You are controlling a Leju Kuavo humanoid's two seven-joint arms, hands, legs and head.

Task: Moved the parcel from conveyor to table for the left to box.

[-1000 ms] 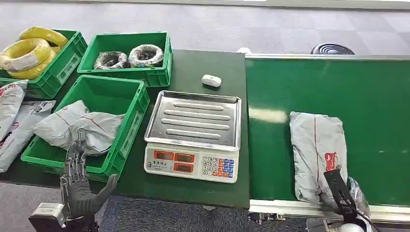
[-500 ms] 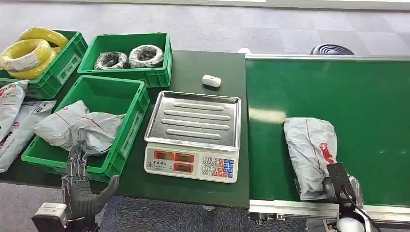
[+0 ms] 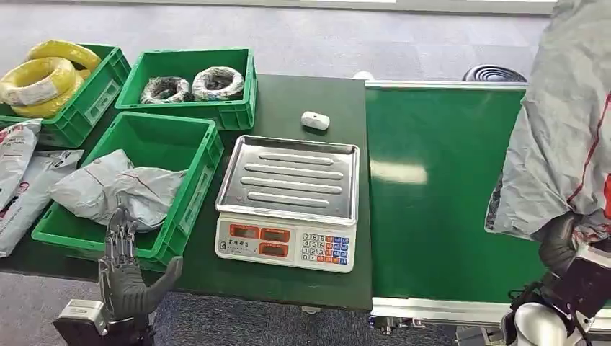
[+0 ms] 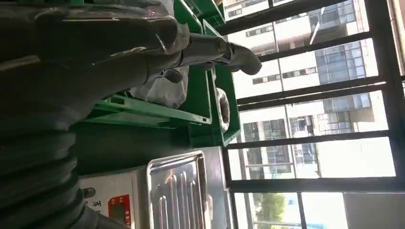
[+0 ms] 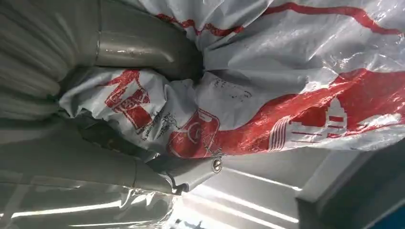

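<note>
Parcel (image 3: 565,137): lifted off the conveyor (image 3: 439,194) since a moment ago, now high in the clenched right hand (image 3: 558,245), ready to carry to the table (image 3: 288,108); left hand (image 3: 126,270) spread, empty, waiting.

Scale (image 3: 288,202) between conveyor (image 3: 432,216) and bin (image 3: 184,180)

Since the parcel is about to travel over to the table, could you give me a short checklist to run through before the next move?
1. Right hand grips the parcel: ok, parcel is bunched in its fingers.
2. Parcel lifted off the conveyor: ok.
3. Scale tray bare: ok.
4. Left hand free, fingers apart: ok.
5. Room in the near green crate: cannot tell; a grey bag already lies in it.
6. Grip firm enough for the swing: cannot tell.
</note>
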